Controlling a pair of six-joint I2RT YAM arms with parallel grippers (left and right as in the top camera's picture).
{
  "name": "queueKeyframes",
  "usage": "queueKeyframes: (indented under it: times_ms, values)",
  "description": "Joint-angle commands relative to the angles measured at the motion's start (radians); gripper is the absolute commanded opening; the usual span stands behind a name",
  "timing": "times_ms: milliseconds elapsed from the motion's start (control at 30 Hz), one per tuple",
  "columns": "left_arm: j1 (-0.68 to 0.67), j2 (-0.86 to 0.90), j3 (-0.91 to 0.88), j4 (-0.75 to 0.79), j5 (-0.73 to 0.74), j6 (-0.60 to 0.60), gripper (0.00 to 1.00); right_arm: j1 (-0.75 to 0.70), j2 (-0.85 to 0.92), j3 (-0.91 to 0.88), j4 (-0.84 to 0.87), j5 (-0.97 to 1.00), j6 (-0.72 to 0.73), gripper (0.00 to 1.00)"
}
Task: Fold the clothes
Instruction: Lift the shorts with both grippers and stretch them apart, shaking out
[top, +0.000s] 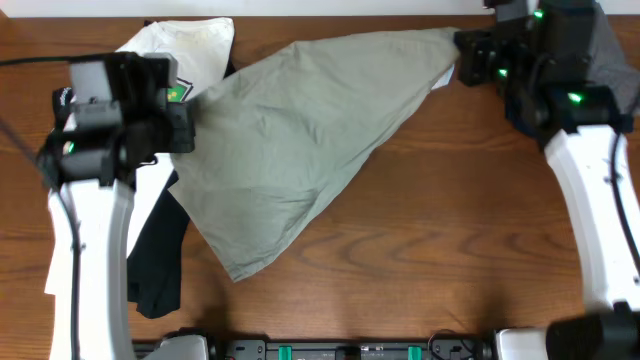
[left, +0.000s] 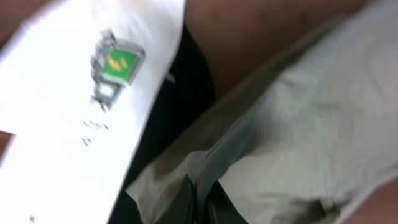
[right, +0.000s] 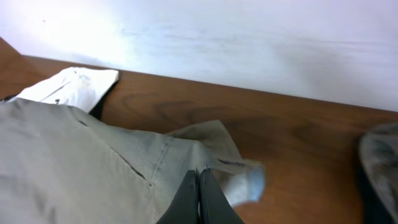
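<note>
A grey-green garment (top: 290, 140) is stretched across the middle of the table between my two grippers. My left gripper (top: 185, 125) is shut on its left edge; the left wrist view shows the fingers (left: 200, 199) pinching a fold of the grey-green cloth (left: 298, 137). My right gripper (top: 462, 52) is shut on its far right corner; the right wrist view shows the closed fingers (right: 199, 186) clamping the cloth (right: 74, 162) near a seam. A white shirt (top: 185, 45) with a green print (left: 118, 62) and a black garment (top: 160, 260) lie at the left, partly under the grey-green one.
A dark grey cloth (top: 610, 60) lies at the far right back, also in the right wrist view (right: 379, 168). A white wall (right: 249, 43) runs behind the table's back edge. Bare wood (top: 430, 250) shows at the front right.
</note>
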Motion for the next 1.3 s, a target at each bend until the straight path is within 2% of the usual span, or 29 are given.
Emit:
queueKeyframes:
  times_ms: [0,333,700,1000,1267]
  values:
    - [0.002,-0.101,0.027,0.027,-0.019,-0.034,0.06,-0.039,-0.104,0.011,-0.037,0.034,-0.012,0.01]
    - [0.002,-0.415,0.027,0.104,-0.057,-0.087,0.06,-0.142,-0.44,0.011,-0.204,0.056,0.034,0.01]
    - [0.002,-0.671,0.034,0.092,-0.076,-0.098,0.06,-0.146,-0.734,0.046,-0.401,0.115,0.08,0.01]
    - [0.002,-0.721,0.158,-0.023,-0.128,-0.097,0.06,-0.146,-0.761,0.217,-0.545,0.104,0.079,0.01]
    - [0.002,-0.655,0.144,-0.022,-0.127,-0.098,0.06,-0.146,-0.689,0.229,-0.579,0.145,0.079,0.01]
